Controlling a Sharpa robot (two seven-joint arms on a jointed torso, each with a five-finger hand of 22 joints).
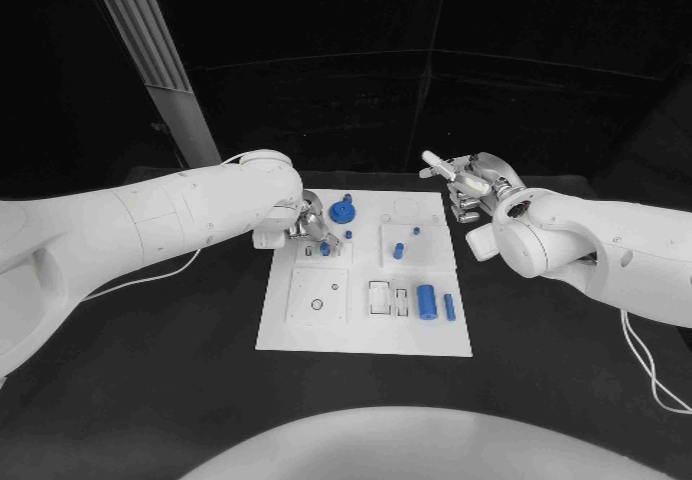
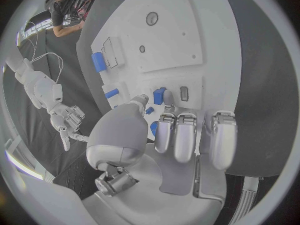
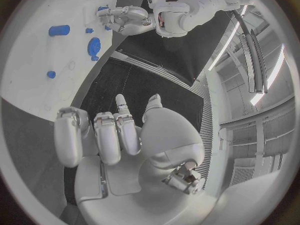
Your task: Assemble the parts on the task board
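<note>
The white task board (image 1: pixel 368 330) lies mid-table. My left hand (image 1: pixel 299 222) hovers over its far left part, beside a blue gear (image 1: pixel 342 211). In the left wrist view a finger touches a small blue part (image 2: pixel 159 96) standing in the board (image 2: pixel 175 40), next to a narrow slot (image 2: pixel 183 93). In the head view the same part (image 1: pixel 325 248) is at the fingertips. My right hand (image 1: pixel 469 185) hangs raised off the board's far right corner, fingers apart and holding nothing. A blue cylinder (image 1: pixel 427 300) and a thin blue bar (image 1: pixel 449 307) lie on the near right.
A blue peg (image 1: pixel 398 250) and two small blue studs (image 1: pixel 415 231) (image 1: pixel 348 235) stand mid-board. A square plate with a hole (image 1: pixel 319 297) sits near left. A grey post (image 1: pixel 173 90) rises at the back left. A cable (image 1: pixel 649 370) trails off my right arm.
</note>
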